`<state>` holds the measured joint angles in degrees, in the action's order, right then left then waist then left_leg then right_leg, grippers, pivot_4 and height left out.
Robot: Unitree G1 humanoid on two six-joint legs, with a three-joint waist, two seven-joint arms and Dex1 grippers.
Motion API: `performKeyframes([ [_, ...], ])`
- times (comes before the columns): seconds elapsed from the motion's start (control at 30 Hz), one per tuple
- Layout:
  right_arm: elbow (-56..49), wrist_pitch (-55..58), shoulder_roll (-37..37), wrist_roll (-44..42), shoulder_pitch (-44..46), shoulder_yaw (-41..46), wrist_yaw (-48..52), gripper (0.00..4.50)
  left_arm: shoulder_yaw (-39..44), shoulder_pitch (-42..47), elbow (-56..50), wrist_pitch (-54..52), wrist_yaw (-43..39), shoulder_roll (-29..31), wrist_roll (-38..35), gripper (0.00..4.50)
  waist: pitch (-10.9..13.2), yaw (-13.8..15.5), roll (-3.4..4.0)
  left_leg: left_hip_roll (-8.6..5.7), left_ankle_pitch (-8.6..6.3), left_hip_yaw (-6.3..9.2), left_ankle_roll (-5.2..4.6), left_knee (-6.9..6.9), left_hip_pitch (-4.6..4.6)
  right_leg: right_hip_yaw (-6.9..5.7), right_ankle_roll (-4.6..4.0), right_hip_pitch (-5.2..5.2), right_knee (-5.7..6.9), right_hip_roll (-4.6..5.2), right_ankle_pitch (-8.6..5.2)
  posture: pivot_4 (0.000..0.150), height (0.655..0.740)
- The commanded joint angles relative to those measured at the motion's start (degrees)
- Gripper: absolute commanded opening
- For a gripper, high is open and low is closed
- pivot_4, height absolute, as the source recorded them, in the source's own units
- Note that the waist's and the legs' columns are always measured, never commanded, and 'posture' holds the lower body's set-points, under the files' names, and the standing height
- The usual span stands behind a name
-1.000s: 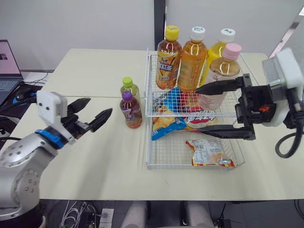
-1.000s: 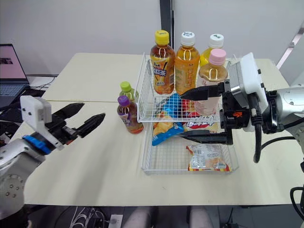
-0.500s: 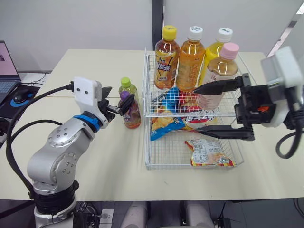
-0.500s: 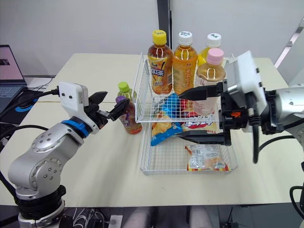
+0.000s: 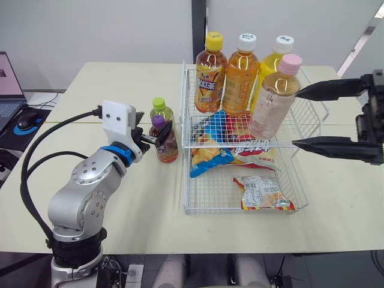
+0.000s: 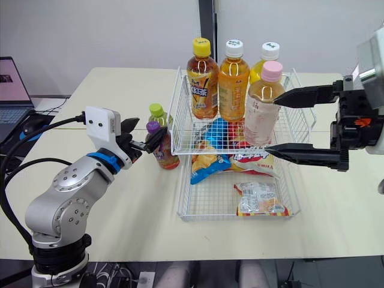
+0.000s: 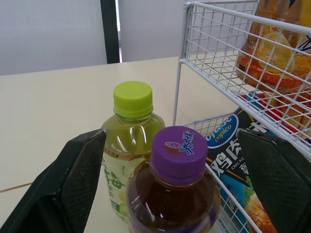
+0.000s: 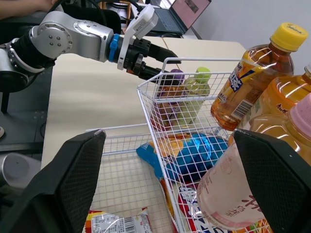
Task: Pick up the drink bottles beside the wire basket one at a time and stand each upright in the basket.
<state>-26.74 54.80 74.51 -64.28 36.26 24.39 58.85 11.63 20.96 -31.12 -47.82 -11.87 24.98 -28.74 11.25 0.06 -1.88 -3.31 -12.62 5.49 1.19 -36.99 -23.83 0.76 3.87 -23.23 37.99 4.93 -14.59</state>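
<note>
The pale desk (image 5: 120, 204) carries a wire basket (image 5: 187, 180) with snack packets (image 5: 261, 193) on its lower tier. Beside the basket, the left tool (image 7: 172, 141) spreads wide around the purple-capped bottle (image 5: 165, 144), with the green-capped bottle (image 5: 161, 109) just behind. The pink-capped bottle (image 5: 273, 102) leans on the upper tier. The right tool (image 5: 296, 118), gaping wide, has drawn back rightward from astride it. Beyond are a laptop (image 5: 9, 78) and a plain wall (image 5: 90, 30).

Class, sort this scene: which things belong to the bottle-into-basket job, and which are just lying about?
Job in hand: purple-capped bottle, green-capped bottle, wire basket, tilted pink-capped bottle, three upright bottles behind it, left pincer, right pincer.

Lying about: snack packets, laptop.
</note>
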Motion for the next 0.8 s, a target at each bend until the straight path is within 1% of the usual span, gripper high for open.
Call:
performKeyframes([
  [0.03,0.59,0.01,2.05,1.74,-2.55,5.29,1.14,4.5,0.44,0.84,-0.83,1.82,0.13,0.0,0.65,4.46,0.0,0.05,0.0,0.0,0.0,0.0,0.0,0.0,-0.01,0.0,0.0,0.0,-0.01,0.0,0.0,0.15,0.74],
  [0.2,1.39,-1.72,1.65,4.42,-5.95,6.86,1.79,4.5,0.01,1.14,-0.24,2.15,-0.11,0.09,1.2,4.46,0.0,0.02,0.0,0.01,0.0,-0.03,0.0,-0.01,0.01,-0.01,0.0,0.01,0.0,-0.01,0.0,0.15,0.74],
  [0.5,3.06,-4.33,2.23,9.39,-8.49,6.47,2.87,4.5,0.0,1.32,-0.44,1.93,0.05,0.04,1.39,4.46,0.0,0.0,0.0,0.0,0.0,-0.15,0.0,-0.01,0.01,0.01,0.01,0.01,0.0,0.0,0.0,0.15,0.74],
  [0.8,2.49,-2.91,2.52,8.03,-7.21,6.13,1.85,4.5,-0.44,1.57,-0.82,1.57,0.45,-0.23,1.55,4.46,0.0,0.01,0.0,0.01,0.0,-0.21,0.0,0.0,0.0,0.01,0.01,0.0,-0.01,0.0,0.0,0.15,0.74],
])
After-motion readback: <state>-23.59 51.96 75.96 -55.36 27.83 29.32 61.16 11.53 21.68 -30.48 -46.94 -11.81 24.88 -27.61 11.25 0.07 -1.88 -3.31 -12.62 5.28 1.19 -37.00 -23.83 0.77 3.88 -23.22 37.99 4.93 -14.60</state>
